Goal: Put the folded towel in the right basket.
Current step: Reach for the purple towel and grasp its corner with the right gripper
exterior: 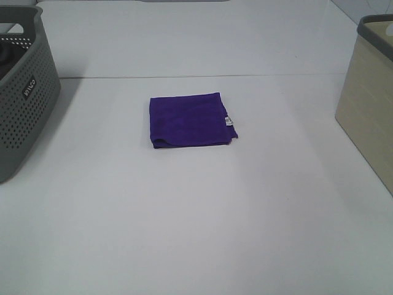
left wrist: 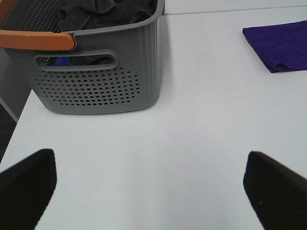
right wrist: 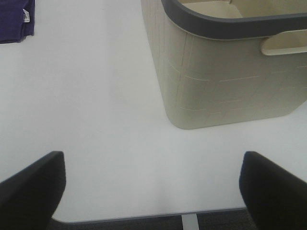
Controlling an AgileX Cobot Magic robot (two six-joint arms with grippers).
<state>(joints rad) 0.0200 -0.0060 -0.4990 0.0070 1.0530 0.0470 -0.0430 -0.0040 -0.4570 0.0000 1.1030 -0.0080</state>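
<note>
A folded purple towel (exterior: pixel 191 120) with a small white tag lies flat in the middle of the white table. It also shows in the left wrist view (left wrist: pixel 280 45) and at a corner of the right wrist view (right wrist: pixel 15 20). The beige right basket (exterior: pixel 369 98) with a dark grey rim stands at the table's right edge; it shows in the right wrist view (right wrist: pixel 230 62). Neither arm appears in the exterior high view. My left gripper (left wrist: pixel 148 191) is open and empty over the table's left part. My right gripper (right wrist: pixel 151 191) is open and empty near the table's front edge by the beige basket.
A grey perforated basket (exterior: pixel 21 92) stands at the table's left edge; in the left wrist view (left wrist: pixel 98 72) it holds dark cloths and has an orange handle (left wrist: pixel 36 40). The table's front edge (right wrist: pixel 144 216) shows in the right wrist view.
</note>
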